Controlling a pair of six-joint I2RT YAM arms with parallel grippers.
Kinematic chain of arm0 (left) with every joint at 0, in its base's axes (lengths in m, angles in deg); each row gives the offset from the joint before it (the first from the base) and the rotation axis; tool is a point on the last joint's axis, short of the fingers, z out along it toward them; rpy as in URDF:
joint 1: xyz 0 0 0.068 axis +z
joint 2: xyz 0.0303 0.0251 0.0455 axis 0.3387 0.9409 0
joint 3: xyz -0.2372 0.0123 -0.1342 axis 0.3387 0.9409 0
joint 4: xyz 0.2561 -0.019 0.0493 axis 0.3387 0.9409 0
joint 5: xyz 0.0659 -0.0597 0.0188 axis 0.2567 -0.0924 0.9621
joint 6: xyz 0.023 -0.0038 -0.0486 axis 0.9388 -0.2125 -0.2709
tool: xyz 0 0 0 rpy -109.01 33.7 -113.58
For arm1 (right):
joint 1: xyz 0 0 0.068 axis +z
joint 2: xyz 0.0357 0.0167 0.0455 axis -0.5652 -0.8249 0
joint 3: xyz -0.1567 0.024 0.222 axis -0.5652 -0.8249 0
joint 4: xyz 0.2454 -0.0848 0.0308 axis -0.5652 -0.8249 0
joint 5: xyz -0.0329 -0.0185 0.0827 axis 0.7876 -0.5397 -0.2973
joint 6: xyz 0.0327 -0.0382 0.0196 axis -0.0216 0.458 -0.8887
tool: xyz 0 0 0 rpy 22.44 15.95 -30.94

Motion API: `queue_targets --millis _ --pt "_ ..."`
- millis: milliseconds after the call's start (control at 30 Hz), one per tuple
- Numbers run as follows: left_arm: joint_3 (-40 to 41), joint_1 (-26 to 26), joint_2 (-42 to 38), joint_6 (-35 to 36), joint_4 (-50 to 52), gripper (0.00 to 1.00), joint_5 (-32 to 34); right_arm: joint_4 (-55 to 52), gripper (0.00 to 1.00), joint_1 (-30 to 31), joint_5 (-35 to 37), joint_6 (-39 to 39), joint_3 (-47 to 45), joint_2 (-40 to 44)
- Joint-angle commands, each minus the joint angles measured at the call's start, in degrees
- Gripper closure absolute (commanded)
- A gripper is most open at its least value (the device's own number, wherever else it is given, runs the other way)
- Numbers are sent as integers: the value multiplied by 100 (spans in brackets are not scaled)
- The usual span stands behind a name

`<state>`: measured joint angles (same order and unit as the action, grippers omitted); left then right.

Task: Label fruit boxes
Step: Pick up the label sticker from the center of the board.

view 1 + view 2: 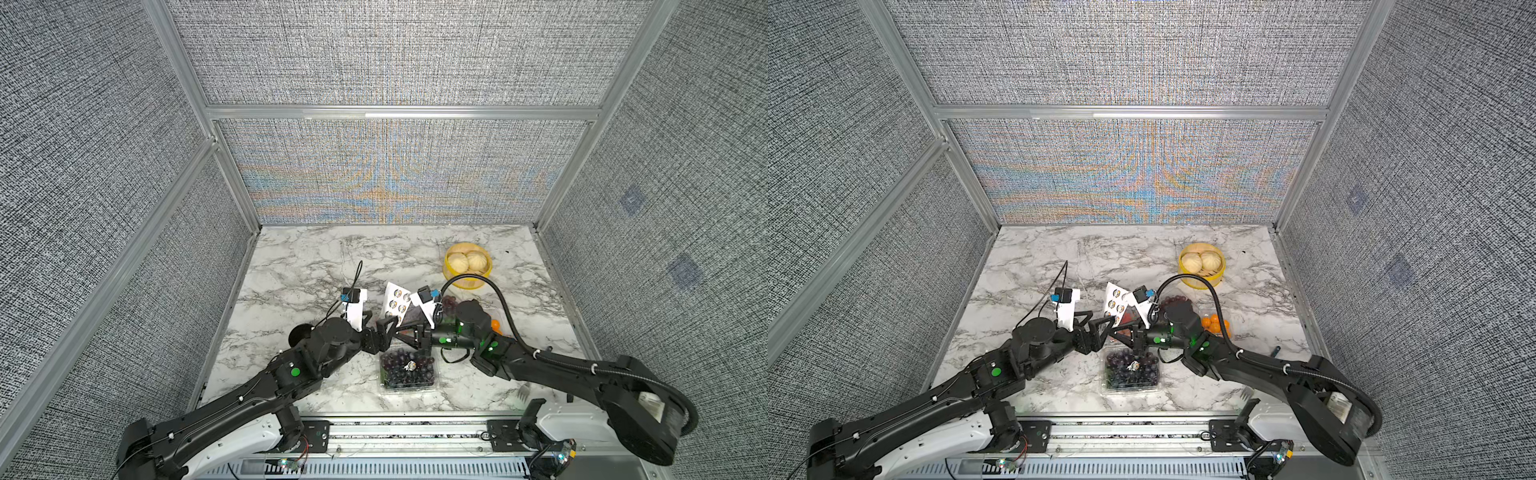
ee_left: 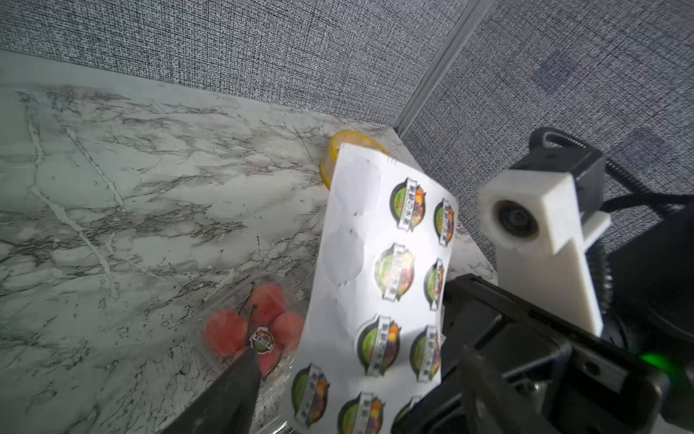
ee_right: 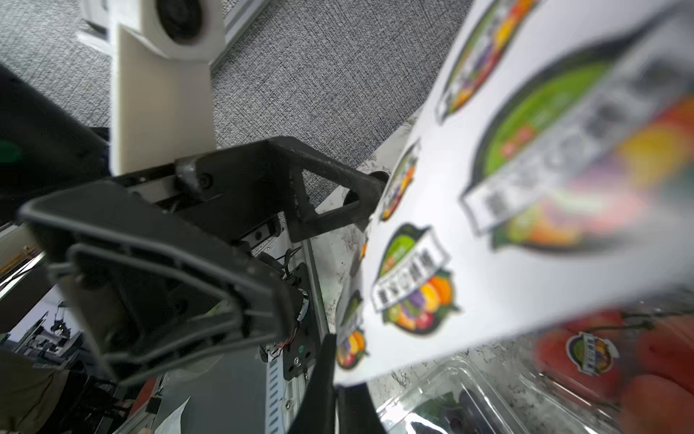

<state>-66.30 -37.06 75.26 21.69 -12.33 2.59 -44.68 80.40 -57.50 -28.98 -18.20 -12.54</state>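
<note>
Fruit boxes number four, clustered mid-table in the top views: the red-fruit box (image 2: 255, 330) under the sticker sheet (image 1: 395, 302), the dark grape box (image 1: 409, 371) nearest the rail, the purple-and-green grape box (image 1: 1173, 300) and the orange-fruit box (image 1: 1214, 324) partly hidden behind the right arm. One steamer basket (image 1: 467, 259) stands far right. The left gripper (image 1: 384, 328) reaches inward, jaws spread beside the sheet's edge. The right gripper (image 1: 405, 330) faces it, pinched on the upright sheet. The marble table (image 1: 299, 266) lies bare in its far left corner.
</note>
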Motion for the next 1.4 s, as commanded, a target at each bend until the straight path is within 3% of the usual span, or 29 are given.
queue_targets --millis 0,133,433,567,733,833,967,1067,1233,1367 --pt "226 21 -456 470 -674 17 -996 -1050 100 -201 -1023 843 143 631" --pt "465 34 -996 735 -1130 17 -2122 -2225 100 -260 -1229 1564 269 1606" --pt "873 64 -1252 747 -2759 20 -3634 -1831 100 -291 -2294 1387 146 2109" --pt "890 71 -1188 723 -2742 26 -3632 -1497 100 -291 -2549 1195 113 2108" --pt "1073 78 -1277 617 -2918 45 -3719 -1358 100 -296 -2617 1157 31 2209" --pt "1071 79 -1079 512 -3059 51 -3969 -1272 100 -293 -2705 1107 30 2162" --pt "1166 72 -978 437 -3365 78 -4057 -1340 100 -295 -2671 1152 30 2175" --pt "1158 78 -1021 449 -3309 80 -4093 -1417 100 -300 -2588 1200 22 2209" --pt "1199 76 -980 432 -3293 95 -4092 -1548 100 -300 -2477 1295 48 2210" --pt "1150 76 -825 364 -3428 97 -4269 -1604 100 -300 -2460 1333 75 2161"
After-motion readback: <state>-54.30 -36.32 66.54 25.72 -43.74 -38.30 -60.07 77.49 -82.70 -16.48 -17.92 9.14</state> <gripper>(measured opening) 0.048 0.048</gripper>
